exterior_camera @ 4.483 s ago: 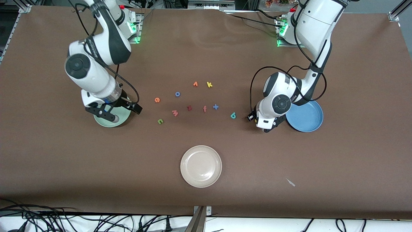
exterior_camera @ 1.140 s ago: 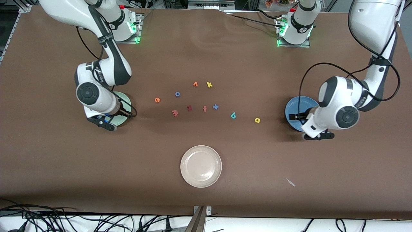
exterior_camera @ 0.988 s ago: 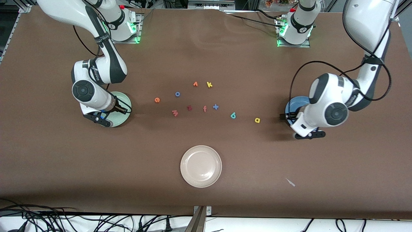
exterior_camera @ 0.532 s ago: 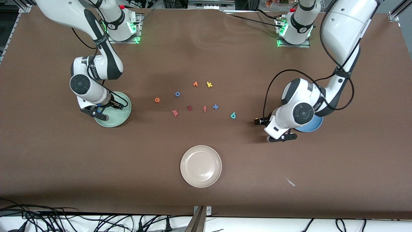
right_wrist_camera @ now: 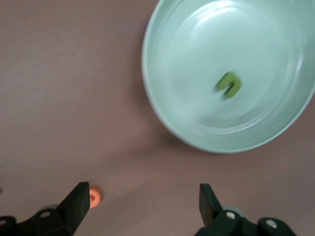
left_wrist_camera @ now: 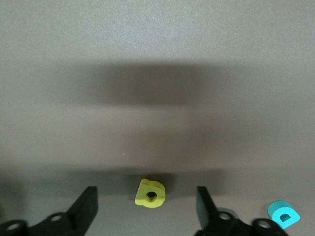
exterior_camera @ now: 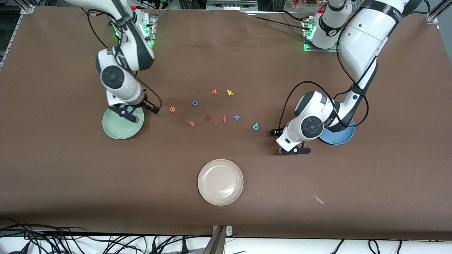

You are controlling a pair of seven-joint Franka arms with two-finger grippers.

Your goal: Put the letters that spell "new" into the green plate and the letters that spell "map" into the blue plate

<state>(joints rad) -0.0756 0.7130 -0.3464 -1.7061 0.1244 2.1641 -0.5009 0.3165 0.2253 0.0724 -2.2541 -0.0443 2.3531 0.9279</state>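
Note:
The green plate (exterior_camera: 118, 128) holds the green "n" (right_wrist_camera: 229, 83). My right gripper (exterior_camera: 141, 112) (right_wrist_camera: 142, 196) hangs open and empty over that plate's edge on the side toward the letters. The orange "e" (exterior_camera: 172, 109) (right_wrist_camera: 93, 196) lies close by. The pinkish "w" (exterior_camera: 191, 123) lies nearer the front camera. My left gripper (exterior_camera: 282, 137) (left_wrist_camera: 146, 196) is down at the table, open, its fingers on either side of the yellow "a" (left_wrist_camera: 150, 193) without touching it. The teal "p" (exterior_camera: 256, 126) (left_wrist_camera: 284, 214) lies beside it. My left arm partly hides the blue plate (exterior_camera: 340, 138).
Other foam pieces lie mid-table: a blue "o" ring (exterior_camera: 195, 103), an orange piece (exterior_camera: 214, 92), a yellow "k" (exterior_camera: 230, 92), a dark red "z" (exterior_camera: 208, 118), an "f" (exterior_camera: 224, 119) and a blue plus (exterior_camera: 236, 116). A cream plate (exterior_camera: 220, 181) sits nearer the front camera.
My right gripper opened, left the "n" in the green plate and moved toward the "e". My left gripper swung from the blue plate to the "a" and came down around it.

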